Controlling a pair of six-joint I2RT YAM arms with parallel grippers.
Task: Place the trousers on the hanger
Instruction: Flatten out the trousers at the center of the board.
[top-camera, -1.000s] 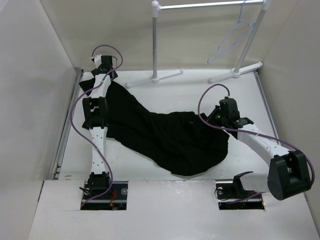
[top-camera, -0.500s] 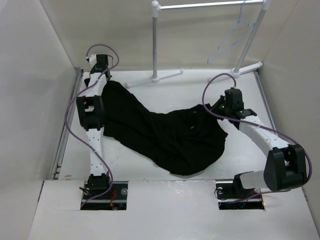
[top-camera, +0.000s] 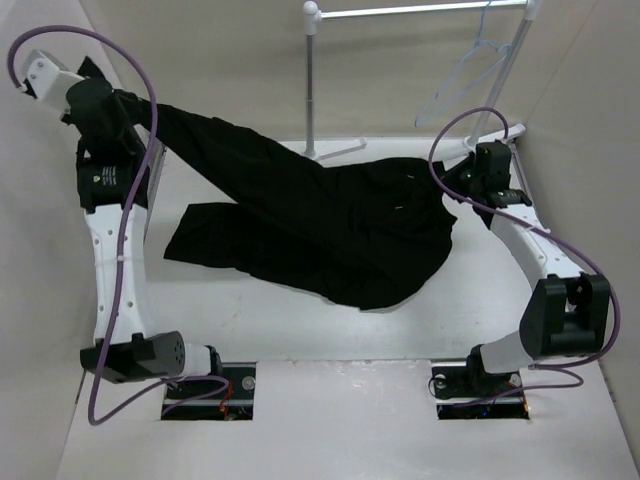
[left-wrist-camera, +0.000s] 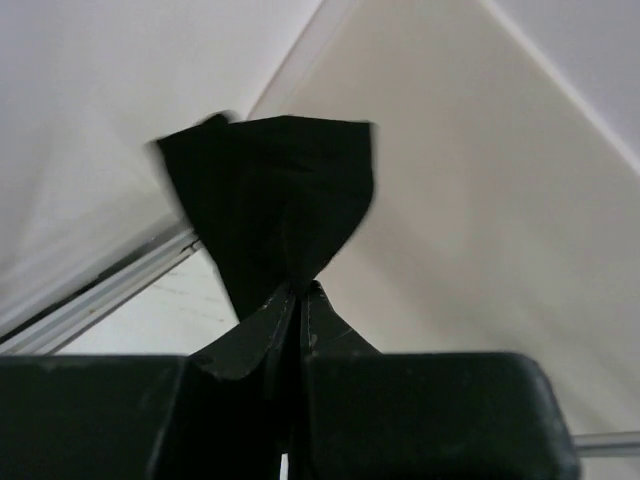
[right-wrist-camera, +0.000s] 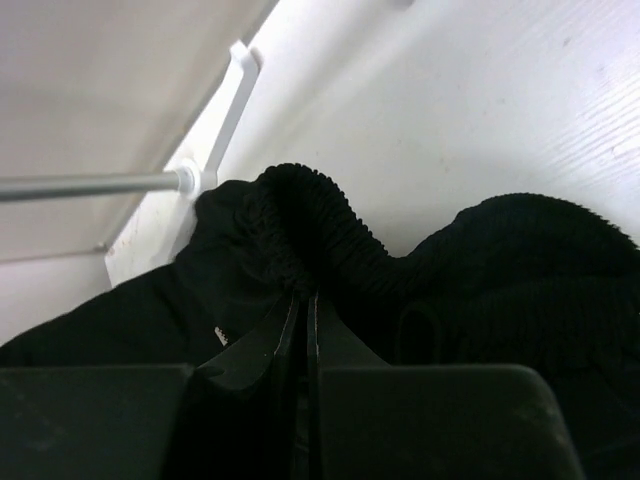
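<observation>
1. A white table (top-camera: 300, 330) fills the floor of a pale-walled booth, with the left wall (top-camera: 30, 260) and the back wall (top-camera: 220, 60) closing it in.
2. A white garment rack (top-camera: 313, 90) stands at the table's far edge in the upper middle of the frame. Its feet rest on the surface and its bar runs towards the upper right.
3. The hanger (top-camera: 465, 75), thin and pale, hangs from that bar at the upper right, apart from the garment below it.
4. The trousers (top-camera: 330, 230) stretch across the centre of the frame. One end is raised to the upper left, the other is held at the right centre, and the middle folds sag onto the table.
5. The left hand (top-camera: 135, 105), high in the upper left, is clamped on a leg end. Its wrist view shows a black fold pinched between the closed fingers (left-wrist-camera: 270, 325).
6. The right hand (top-camera: 460, 190), at the right centre well above the table, is closed on the trousers' ribbed edge, which bunches over the fingers (right-wrist-camera: 262, 345) in its wrist view.
</observation>
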